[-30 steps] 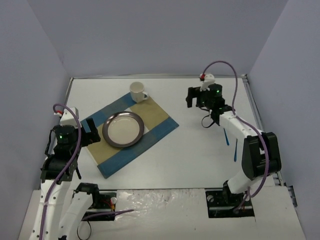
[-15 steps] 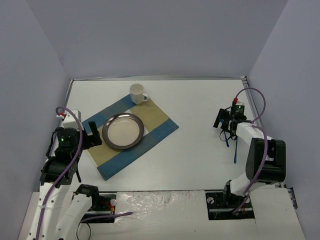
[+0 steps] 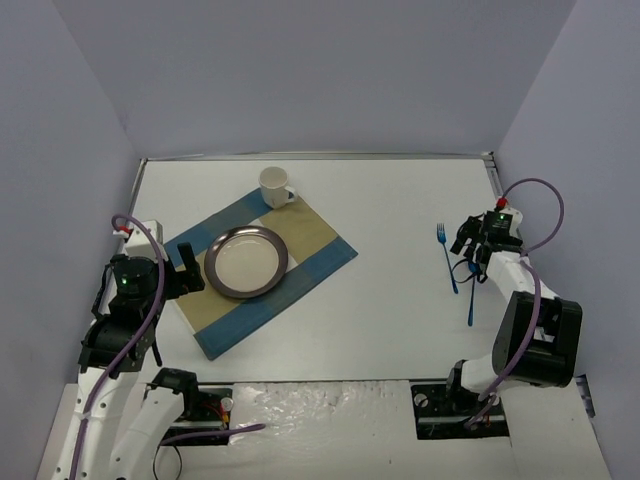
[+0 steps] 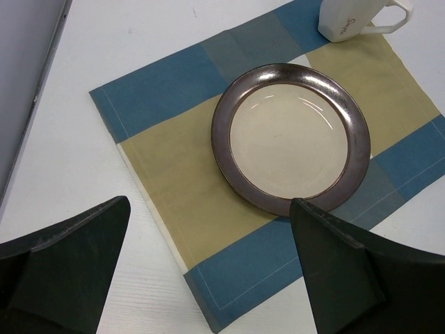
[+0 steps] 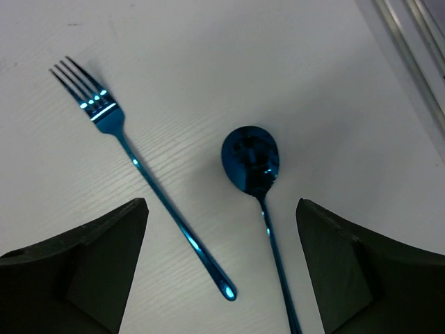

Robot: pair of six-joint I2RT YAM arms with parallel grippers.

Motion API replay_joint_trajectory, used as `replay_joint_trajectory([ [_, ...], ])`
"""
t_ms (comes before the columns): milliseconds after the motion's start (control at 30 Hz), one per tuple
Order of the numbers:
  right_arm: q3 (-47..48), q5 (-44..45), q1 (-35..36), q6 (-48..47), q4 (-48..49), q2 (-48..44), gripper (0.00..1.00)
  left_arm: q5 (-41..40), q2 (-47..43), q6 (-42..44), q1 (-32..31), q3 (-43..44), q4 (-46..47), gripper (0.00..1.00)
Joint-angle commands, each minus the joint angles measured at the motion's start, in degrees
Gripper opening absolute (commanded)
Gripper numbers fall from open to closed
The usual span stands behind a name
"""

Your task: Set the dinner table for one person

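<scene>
My right hand (image 5: 221,209) is spread wide and holding nothing, hanging over the blue fork (image 5: 132,156) and spoon (image 5: 250,156), which lie side by side without touching near the right edge of the white table (image 3: 390,200). My left hand (image 4: 208,209) is splayed and empty too, above the striped placemat (image 4: 174,181). The plate (image 4: 221,132) sits on the placemat and the mug (image 4: 348,17) is at its far edge.

On the counter (image 3: 390,300), to my left, the plate (image 3: 246,260) lies on the placemat (image 3: 322,245), with the mug (image 3: 274,185) behind it at the mat's far corner. Well apart on my right lies the fork (image 3: 447,258), the spoon (image 3: 470,305) just right of it.
</scene>
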Motion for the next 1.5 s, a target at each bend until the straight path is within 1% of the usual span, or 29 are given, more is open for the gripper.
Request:
replay_joint_trajectory([
  [0, -0.73, -0.27, -3.31, 0.26, -1.72, 0.37, 0.83, 0.33, -0.38, 0.23, -1.29, 1.19, 2.61, 0.97],
  [67, -0.55, -1.48, -4.02, -0.14, -2.42, 1.70, 0.80, 0.13, -0.55, 0.31, -1.81, 1.25, 2.44, 0.97],
  [167, -0.64, -2.77, -5.58, 0.19, -4.26, 2.54, 0.74, -0.19, -1.33, 0.44, -2.58, 1.30, 2.26, 0.97],
  [200, -0.66, -3.30, -5.64, 0.32, -4.71, 2.55, 0.73, -0.20, -1.36, 0.45, -2.61, 1.30, 2.33, 0.97],
  [267, 0.25, -3.95, -5.64, 0.70, -5.82, 3.65, 0.69, -0.74, -1.99, 0.58, -3.32, 1.30, 2.13, 0.97],
  [333, 0.96, -4.39, -5.64, 1.16, -7.43, 4.77, 0.68, -1.03, -2.37, 0.63, -3.83, 1.30, 2.08, 0.97],
  [467, 1.18, -4.43, -5.56, 2.16, -8.63, 6.22, 0.66, -1.43, -3.11, 0.71, -4.19, 1.30, 1.99, 0.97],
  [633, 1.43, -1.67, -4.81, 3.89, -9.69, 9.28, 0.57, -1.79, -3.98, 0.71, -4.54, 1.30, 1.84, 0.97],
  [733, 1.97, 1.18, -3.89, 4.98, -10.32, 10.72, 0.49, -1.96, -4.18, 0.71, -4.54, 1.22, 1.64, 0.97],
  [867, 2.33, 1.01, -3.88, 5.07, -10.23, 12.67, 0.34, -2.14, -4.44, 0.71, -4.63, 1.30, 1.55, 0.97],
  [1033, 3.80, 0.49, -3.79, 3.60, -9.88, 14.93, 0.13, -2.57, -4.62, 0.80, -4.72, 1.22, 1.38, 0.97],
  [1167, 5.74, 1.30, -3.71, 1.02, -9.47, 16.80, 0.02, -2.72, -4.27, 0.80, -4.72, 1.21, 1.26, 0.97],
  [1333, 8.81, 1.33, -3.49, -1.23, -9.28, 19.02, 0.00, -3.15, -3.84, 0.80, -4.72, 1.21, 1.11, 0.97],
  [1467, 10.99, 4.50, -1.76, -3.48, -8.89, 18.09, 0.00, -3.03, -3.13, 0.80, -4.72, 1.28, 1.02, 0.97],
])
